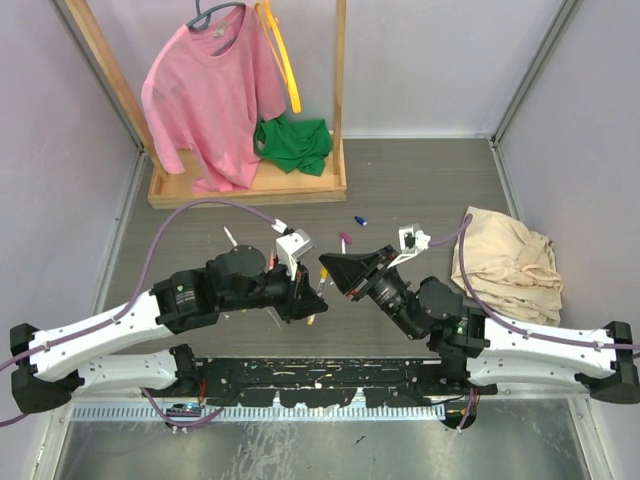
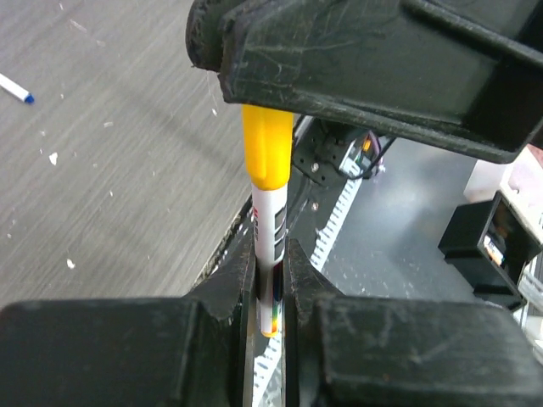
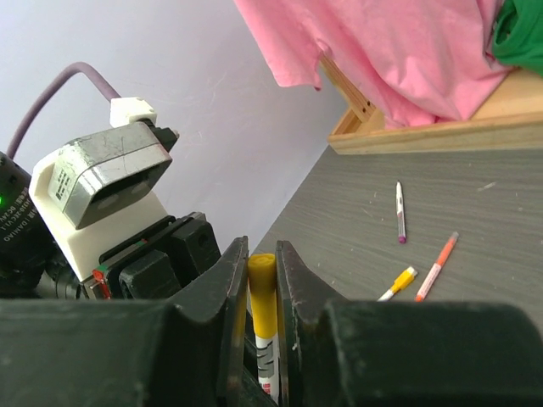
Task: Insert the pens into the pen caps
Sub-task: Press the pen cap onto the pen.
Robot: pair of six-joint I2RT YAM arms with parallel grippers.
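above the middle of the desk (image 1: 420, 190), just ahead of the arm bases, the two claws meet tip to tip; the left claw (image 2: 270, 259) is clamped on a white-barrelled pen (image 2: 270, 220), its fingers (image 2: 233, 280) pinching the barrel low down; the right claw (image 3: 261, 254) is closed round the yellow cap (image 3: 261, 292), which sits over the pen's upper end; pen and cap are held off the desk, in line between the two claws; from the right wrist i can see three more pens lying on the grey surface toward the wooden rack (image 3: 441, 136): a magenta-tipped pen (image 3: 400, 212), an orange pen (image 3: 437, 265) and, just beside it, a yellow-ended pen (image 3: 397, 282); from the left wrist a blue-tipped pen (image 2: 15, 87) lies well apart at the far left; from overhead a small blue cap (image 1: 358, 217) rests beyond the claws; a beige cloth (image 1: 510, 265) lies bunched to the right; a pink shirt (image 1: 210, 90) hangs on the rack, a green cloth (image 1: 293, 143) heaped at its base
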